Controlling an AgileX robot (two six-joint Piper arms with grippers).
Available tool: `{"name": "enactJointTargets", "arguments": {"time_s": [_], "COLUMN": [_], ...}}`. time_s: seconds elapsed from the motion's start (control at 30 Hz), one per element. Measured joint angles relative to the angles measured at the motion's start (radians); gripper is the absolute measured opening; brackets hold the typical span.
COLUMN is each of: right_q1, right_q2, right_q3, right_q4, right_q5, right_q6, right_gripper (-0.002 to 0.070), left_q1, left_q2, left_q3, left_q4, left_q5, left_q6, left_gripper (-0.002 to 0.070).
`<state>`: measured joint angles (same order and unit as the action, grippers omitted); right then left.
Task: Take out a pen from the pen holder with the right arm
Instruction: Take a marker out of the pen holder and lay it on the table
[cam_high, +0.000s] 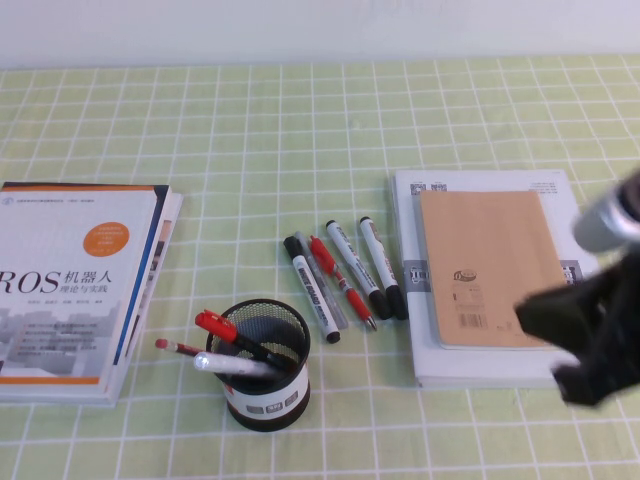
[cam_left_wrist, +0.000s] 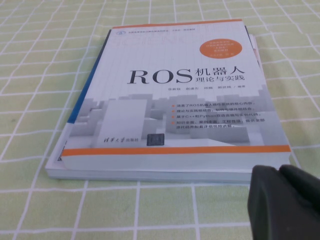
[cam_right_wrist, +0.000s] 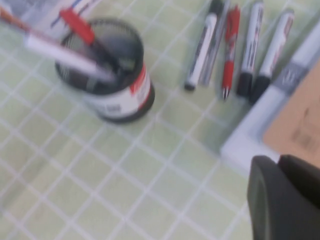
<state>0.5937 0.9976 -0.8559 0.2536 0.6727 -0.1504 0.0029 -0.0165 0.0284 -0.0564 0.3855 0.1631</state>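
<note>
Firstly, pen holder: black round wire-mesh pen holder (cam_high: 268, 395) with a white label band; stood upright at the table's near middle, well apart from the right gripper.
Contents: red-capped black pen (cam_high: 222, 328), white-barrelled pen (cam_high: 238, 364) and thin red pen (cam_high: 178, 347); all leaned out over the rim toward the robot's left, none lifted out.
Right gripper: black right gripper (cam_high: 570, 332); clenched on nothing, hung blurred over the white book's right edge, off to the holder's right.
Left gripper: black left gripper (cam_left_wrist: 282, 192); sat just beside the textbook's corner; released or clenched could not be told.
Loose pens: row of five pens and markers (cam_high: 345, 275); lay side by side between holder and white book.
Textbook: white orange-striped "ROS" textbook (cam_high: 70, 290); lay flat atop a second book at far left.
White book: thick white book (cam_high: 405, 210); lay flat at right, tan paper notebook (cam_high: 490, 265) on top.
Surface: pale green cloth with white grid (cam_high: 300, 130); covered the table.
</note>
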Motion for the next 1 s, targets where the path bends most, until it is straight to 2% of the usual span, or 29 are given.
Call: {"name": "enactJointTargets", "arguments": {"time_s": [0.33,0.6,0.77,1.0], "right_q1": [0.000,-0.005,-0.146,-0.370], "right_q2": [-0.169,-0.211,-0.313,-0.585], "right_q3": [0.171,0.316,0.478,0.715], "right_q4": [-0.066,-0.081,-0.075,-0.054], "right_q5": [0.045,-0.119,-0.266,-0.487], "right_q6": [0.000,0.000,0.000,0.000], "right_gripper": [-0.0012,-0.0012,-0.0012,-0.0013], "left_q1": [0.000,0.000,0.000,0.000], "left_q2": [0.000,0.000,0.000,0.000], "left_q3": [0.000,0.000,0.000,0.000], "left_q4": [0.000,0.000,0.000,0.000], "left_q5": [0.000,0.000,0.000,0.000], "left_q6": [0.000,0.000,0.000,0.000], "left_gripper": [-0.0006,-0.0006,-0.0006,-0.0006]}}
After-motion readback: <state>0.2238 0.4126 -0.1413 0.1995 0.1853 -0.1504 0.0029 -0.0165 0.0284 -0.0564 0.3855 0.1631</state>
